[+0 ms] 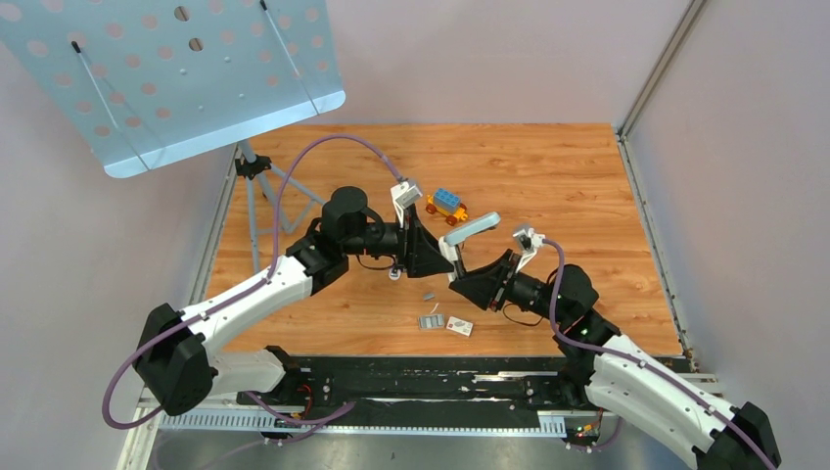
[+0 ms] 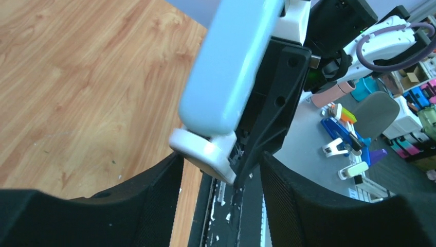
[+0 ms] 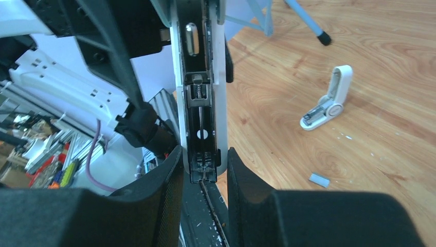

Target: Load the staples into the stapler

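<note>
Top external, stapler (image 1: 477, 227) aloft, staples (image 1: 431, 320) near edge

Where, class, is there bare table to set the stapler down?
Bare wood: the table's far-right corner, between the toy car and the right rail. Crowded: near centre, around the stapler, the staples and the small white box.

Wood-grain table top (image 1: 587, 196).
- Near edge, centre: staples (image 1: 431, 320), ribbed grey cluster, lying flat. Small white box (image 1: 459, 326) just right of them.
- Slightly farther: loose grey strip (image 1: 428, 294).
- Left of the strip: small white hinged tool (image 1: 394, 274).
- Far of centre: toy block car (image 1: 445, 204).
- Far left: tripod stand (image 1: 252, 168), feet on the wood.
</note>
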Robot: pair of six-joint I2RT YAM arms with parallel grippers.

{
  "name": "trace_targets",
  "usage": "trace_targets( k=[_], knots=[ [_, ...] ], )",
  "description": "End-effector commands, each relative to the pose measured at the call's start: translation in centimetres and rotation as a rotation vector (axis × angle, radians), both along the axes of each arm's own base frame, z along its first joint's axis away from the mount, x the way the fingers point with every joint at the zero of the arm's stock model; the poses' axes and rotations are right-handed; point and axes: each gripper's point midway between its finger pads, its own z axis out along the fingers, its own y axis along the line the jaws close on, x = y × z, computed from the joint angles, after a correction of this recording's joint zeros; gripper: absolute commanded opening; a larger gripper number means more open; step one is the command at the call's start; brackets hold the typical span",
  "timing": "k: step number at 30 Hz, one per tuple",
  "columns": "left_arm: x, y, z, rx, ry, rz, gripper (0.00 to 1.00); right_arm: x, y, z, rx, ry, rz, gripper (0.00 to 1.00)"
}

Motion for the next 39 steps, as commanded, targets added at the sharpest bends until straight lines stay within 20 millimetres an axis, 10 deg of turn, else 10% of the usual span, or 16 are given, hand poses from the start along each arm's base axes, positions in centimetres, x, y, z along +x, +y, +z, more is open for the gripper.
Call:
trace_targets(
  k=[1, 9, 14, 21, 39],
  knots=[
    [0.9, 0.4, 0.3, 0.028, -0.053, 0.051, 0.61, 2.2, -1.3, 1.1, -0.006, -0.016, -0.145, 0.02],
    [3.0, 3.1, -0.9, 0.212, -0.138, 0.214, 0.99, 5.9, -5.8, -3.9, -0.197, 0.126, -0.479, 0.02],
    [3.4, 5.2, -0.9, 0.274, -0.19, 0.302, 1.0, 7.3, -10.5, -9.8, -0.479, 0.289, -0.724, 0.03],
    [3.7, 9.0, -2.3, 0.373, -0.216, 0.452, 1.0, 8.2, -12.7, -13.0, -0.643, 0.36, -0.851, 0.04],
    [4.4, 10.6, -8.4, 0.581, -0.102, 0.498, 0.88, 7.7, -12.0, -18.3, -0.803, 0.51, -0.836, 0.12]
  ],
)
